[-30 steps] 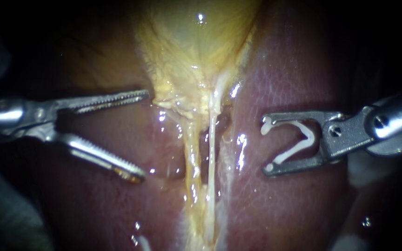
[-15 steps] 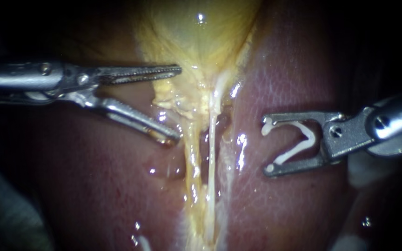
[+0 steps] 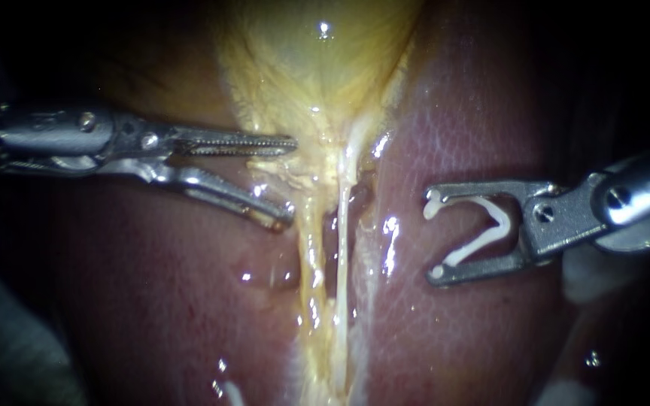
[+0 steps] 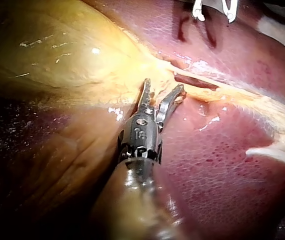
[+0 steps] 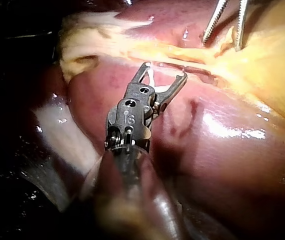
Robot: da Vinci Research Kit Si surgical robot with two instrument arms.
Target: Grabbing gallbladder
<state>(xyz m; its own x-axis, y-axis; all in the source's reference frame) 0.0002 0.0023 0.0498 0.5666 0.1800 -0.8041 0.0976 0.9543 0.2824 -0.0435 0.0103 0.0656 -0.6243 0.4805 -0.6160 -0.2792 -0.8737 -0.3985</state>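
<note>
The yellow gallbladder (image 3: 317,68) narrows downward into a ragged neck (image 3: 283,167) between lobes of red-brown liver (image 3: 475,128). Two pale tubes (image 3: 340,256) run down from the neck. My left instrument (image 3: 291,180) comes in level, and its toothed jaws stand open astride the neck's left fringe. In the left wrist view the same open jaws (image 4: 161,92) sit at the gallbladder's (image 4: 57,55) lower edge. My right instrument (image 3: 432,239) hovers over the liver to the right, apart from the tubes, and holds an open white clip (image 3: 483,225) between its jaws (image 5: 163,71).
Wet liver surface (image 3: 174,301) surrounds the tubes on both sides. A pale strip of tissue (image 5: 67,135) lies beside the right instrument's shaft. The left instrument's jaws (image 5: 225,37) show ahead of the right instrument, at the gallbladder's edge (image 5: 277,55).
My left instrument has moved up and right, onto the gallbladder's neck. Its jaws have since narrowed around the fringe. The right instrument and its clip have stayed put.
</note>
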